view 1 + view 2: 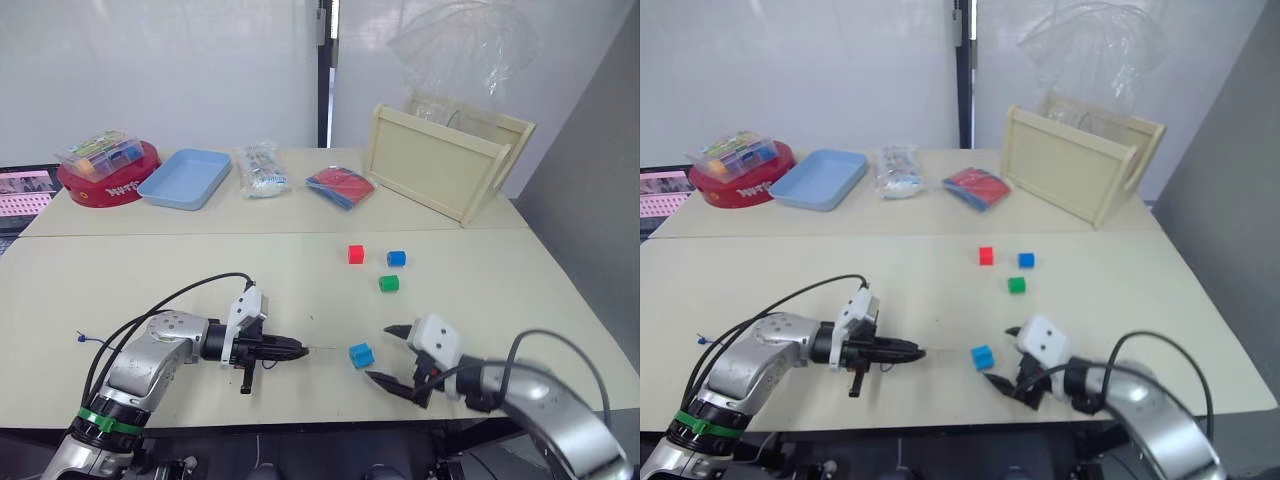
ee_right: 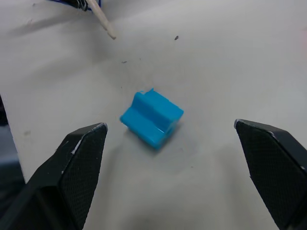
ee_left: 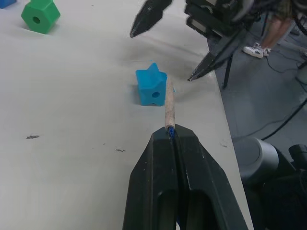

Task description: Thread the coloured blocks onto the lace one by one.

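A cyan block [image 1: 361,355] lies near the table's front edge, between my two grippers. My left gripper [image 1: 300,349] is shut on the lace just behind its pale stiff tip [image 3: 169,103], which points at the cyan block but is still short of it. The lace's dark blue tail end [image 1: 82,337] lies on the table at far left. My right gripper [image 1: 381,352] is open just right of the cyan block, its fingers either side of it without touching. Farther back stand a red cube [image 1: 356,254], a blue block [image 1: 397,258] and a green block [image 1: 389,283].
Along the back are a red round tin [image 1: 110,185] with a clear box of pieces on it, a light blue tray [image 1: 185,178], a plastic packet [image 1: 260,170], a red-and-blue packet [image 1: 340,187] and a wooden crate [image 1: 445,160]. The table's front edge runs just below the grippers.
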Controlling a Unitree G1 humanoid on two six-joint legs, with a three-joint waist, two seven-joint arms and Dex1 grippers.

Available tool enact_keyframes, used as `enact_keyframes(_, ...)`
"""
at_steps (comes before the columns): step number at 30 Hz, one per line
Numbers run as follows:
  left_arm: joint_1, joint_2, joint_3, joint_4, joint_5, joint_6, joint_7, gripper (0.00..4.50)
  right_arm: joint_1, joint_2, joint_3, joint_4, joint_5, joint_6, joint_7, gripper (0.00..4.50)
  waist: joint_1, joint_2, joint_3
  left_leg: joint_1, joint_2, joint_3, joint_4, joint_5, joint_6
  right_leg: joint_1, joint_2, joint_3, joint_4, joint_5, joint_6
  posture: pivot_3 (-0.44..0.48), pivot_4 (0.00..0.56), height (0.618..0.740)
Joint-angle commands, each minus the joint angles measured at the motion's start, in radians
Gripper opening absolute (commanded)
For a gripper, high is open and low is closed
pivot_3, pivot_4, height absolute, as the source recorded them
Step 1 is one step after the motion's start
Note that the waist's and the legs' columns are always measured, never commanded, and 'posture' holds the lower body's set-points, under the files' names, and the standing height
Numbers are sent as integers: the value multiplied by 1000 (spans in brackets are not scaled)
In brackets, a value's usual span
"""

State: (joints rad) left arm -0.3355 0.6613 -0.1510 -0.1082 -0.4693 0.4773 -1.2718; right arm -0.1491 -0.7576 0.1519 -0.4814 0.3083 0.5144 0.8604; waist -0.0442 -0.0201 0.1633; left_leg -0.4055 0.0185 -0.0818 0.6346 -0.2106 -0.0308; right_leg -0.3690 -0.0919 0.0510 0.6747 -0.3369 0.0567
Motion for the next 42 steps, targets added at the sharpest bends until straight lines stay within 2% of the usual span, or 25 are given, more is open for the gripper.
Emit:
enact_keyframes(1, 4, 5, 4, -12, 3, -28, -11, 0, -133, -10, 88, 136, -31, -112, 167, 4485, 1, 0, 0, 0, 0, 0, 0, 0, 0, 0, 0, 0, 0, 0, 0, 0, 150, 740)
enact_keyframes(6, 32, 11, 4, -19, 8, -44, -8, 0, -274, 25, 203, 348, -118, -246, 299, 4485, 3, 0, 0, -1, 0, 0, 2, 0, 0, 0, 0, 0, -1, 0, 0, 0, 150, 740)
enact_keyframes(9, 51, 13, 8, -31, 10, -46, 2, 0, -309, 40, 235, 433, -147, -314, 354, 4485, 5, 0, 0, -2, 0, 0, 3, 0, 0, 0, 0, 0, -1, 0, 0, 0, 150, 740)
enact_keyframes(12, 67, 14, 12, -42, 9, -49, 8, 0, -307, 51, 229, 467, -150, -348, 376, 3657, 7, 0, 0, -2, 0, 0, 3, 0, 0, 0, 0, 0, -1, 0, 0, 0, 150, 740)
enact_keyframes(19, 93, 13, 17, -55, 12, -60, 25, 0, -281, 82, 197, 470, -145, -349, 354, 1344, 4, 0, 0, -1, 0, 0, 3, 0, 0, 0, 0, 0, 0, 0, 0, 0, 150, 740)
enact_keyframes(28, 79, -32, -15, -48, 70, -126, 73, 0, -206, 73, 181, 313, -163, -200, 268, 1335, 8, 0, 0, -1, 0, 0, 4, 0, 0, 0, 0, 0, 1, 0, 0, 0, 150, 740)
enact_keyframes(42, 81, -77, -40, -54, 89, -120, 98, 0, -174, 64, 178, 257, -149, -147, 257, 1335, 6, 0, 0, -1, 0, 0, 4, 0, 0, 0, 0, 0, 1, 0, 0, 0, 150, 740)
